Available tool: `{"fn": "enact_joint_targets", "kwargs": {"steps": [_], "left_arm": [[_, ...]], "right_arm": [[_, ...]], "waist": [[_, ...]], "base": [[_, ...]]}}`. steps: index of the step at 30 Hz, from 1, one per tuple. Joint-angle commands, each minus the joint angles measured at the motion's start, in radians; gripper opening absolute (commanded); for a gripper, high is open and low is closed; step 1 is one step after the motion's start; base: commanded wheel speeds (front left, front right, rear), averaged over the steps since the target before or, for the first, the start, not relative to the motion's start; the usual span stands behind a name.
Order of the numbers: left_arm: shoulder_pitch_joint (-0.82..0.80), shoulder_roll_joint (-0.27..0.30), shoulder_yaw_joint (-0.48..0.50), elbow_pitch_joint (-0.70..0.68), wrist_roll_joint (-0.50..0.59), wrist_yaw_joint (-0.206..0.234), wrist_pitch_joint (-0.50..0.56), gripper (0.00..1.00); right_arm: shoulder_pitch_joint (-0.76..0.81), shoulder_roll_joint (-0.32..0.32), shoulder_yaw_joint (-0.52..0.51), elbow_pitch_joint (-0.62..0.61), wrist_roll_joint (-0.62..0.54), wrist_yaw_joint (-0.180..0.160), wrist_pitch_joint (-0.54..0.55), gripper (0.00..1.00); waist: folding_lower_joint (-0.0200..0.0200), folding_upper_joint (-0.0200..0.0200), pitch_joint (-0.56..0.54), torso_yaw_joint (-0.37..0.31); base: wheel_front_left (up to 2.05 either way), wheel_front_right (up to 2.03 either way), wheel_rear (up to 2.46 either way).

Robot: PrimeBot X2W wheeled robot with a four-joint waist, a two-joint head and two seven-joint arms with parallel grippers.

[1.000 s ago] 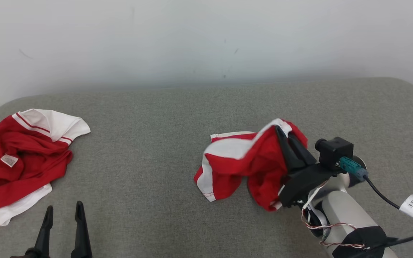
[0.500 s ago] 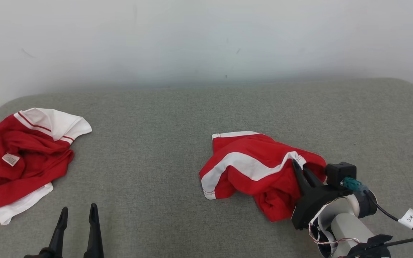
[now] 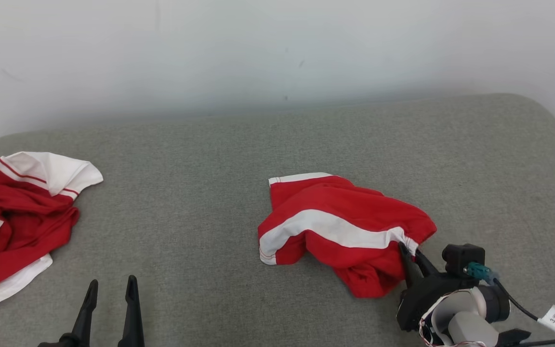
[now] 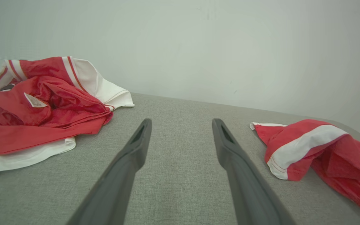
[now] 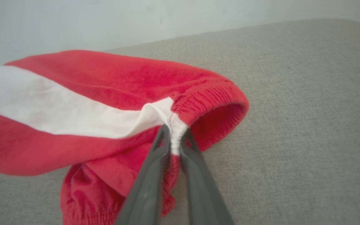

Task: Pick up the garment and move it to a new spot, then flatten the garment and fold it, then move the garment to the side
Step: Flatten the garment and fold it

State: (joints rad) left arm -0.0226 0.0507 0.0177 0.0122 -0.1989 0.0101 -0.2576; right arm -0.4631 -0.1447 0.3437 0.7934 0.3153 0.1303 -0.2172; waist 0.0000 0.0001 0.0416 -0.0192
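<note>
Lowered garment (image 3: 345, 226) on cushion (image 3: 186, 202); right hand (image 3: 409, 249) pinches waistband edge (image 5: 176, 139).

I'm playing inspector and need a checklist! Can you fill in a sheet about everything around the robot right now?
Surface: grey fabric surface with rounded corners.
Job's things: red shorts with a white stripe, crumpled, lying right of centre.
Clutter: red and white garment, heaped at the far left, apart from the shorts.
Grippers: left gripper open, holding nothing; right gripper pinching the shorts' elastic waistband where the white stripe ends.
Cables: black cable with a white tag runs from the right wrist.
Surroundings: pale wall behind the surface, with a few small marks.
</note>
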Motion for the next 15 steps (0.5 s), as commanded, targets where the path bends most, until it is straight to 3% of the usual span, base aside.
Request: {"fn": "enact_joint_targets", "kwargs": {"steps": [1,9,15], "left_arm": [[-0.008,0.000,0.001,0.002,-0.001,-0.001,-0.008,1.00],[-0.011,0.000,-0.001,0.005,-0.008,-0.003,-0.008,1.00],[-0.015,0.000,-0.006,0.014,-0.011,-0.010,-0.008,1.00]], "right_arm": [[0.015,0.004,-0.001,-0.005,0.016,0.001,-0.005,1.00],[0.074,-0.017,-0.024,-0.080,0.027,0.001,-0.027,1.00],[0.142,-0.010,-0.052,-0.208,0.022,0.001,-0.043,1.00]], "waist": [[0.0000,-0.0001,0.002,-0.009],[0.0000,-0.0001,0.006,-0.036],[0.0000,-0.0001,0.010,-0.052]], "base": [[0.00,0.00,0.00],[0.00,0.00,0.00],[0.00,0.00,0.00]]}}
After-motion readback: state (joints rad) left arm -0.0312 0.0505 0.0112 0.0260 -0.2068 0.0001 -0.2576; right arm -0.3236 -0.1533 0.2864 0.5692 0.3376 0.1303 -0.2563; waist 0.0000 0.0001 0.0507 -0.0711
